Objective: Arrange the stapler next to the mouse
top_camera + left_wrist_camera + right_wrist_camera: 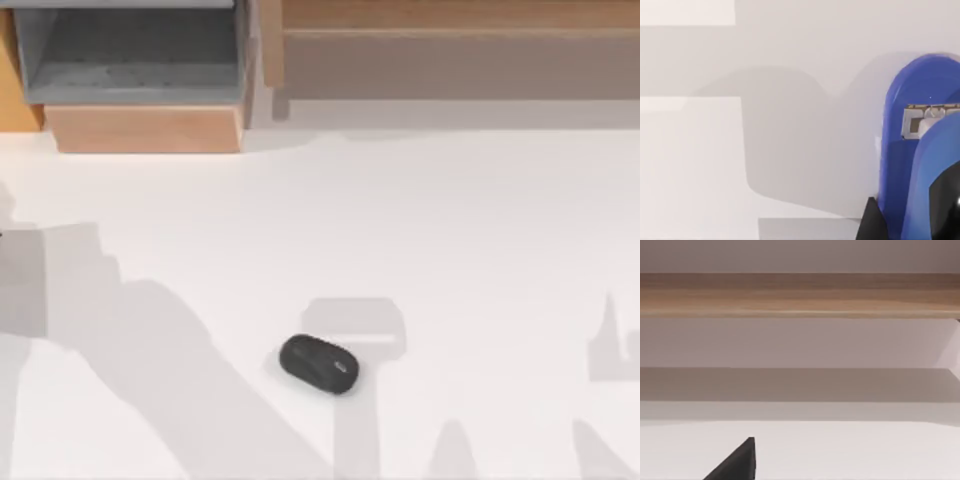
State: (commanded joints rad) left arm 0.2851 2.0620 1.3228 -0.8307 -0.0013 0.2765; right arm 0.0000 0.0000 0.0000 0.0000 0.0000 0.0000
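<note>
The mouse (318,364), a dark oval with a small light mark at its right end, lies on the white table at the front centre. The stapler (920,150) appears close up in the left wrist view, bright blue with a metal staple channel and a black upper part. It hangs above the table and casts a broad shadow there. My left gripper (907,222) is shut on it, with one black finger (869,225) against its side. In the right wrist view, one black finger (737,465) of my right gripper pokes in over bare table, facing the back shelf.
A wooden cabinet with an open grey compartment (130,60) stands at the back left. A long wooden shelf (450,50) runs along the back right. Arm shadows fall across the front of the white table (450,220).
</note>
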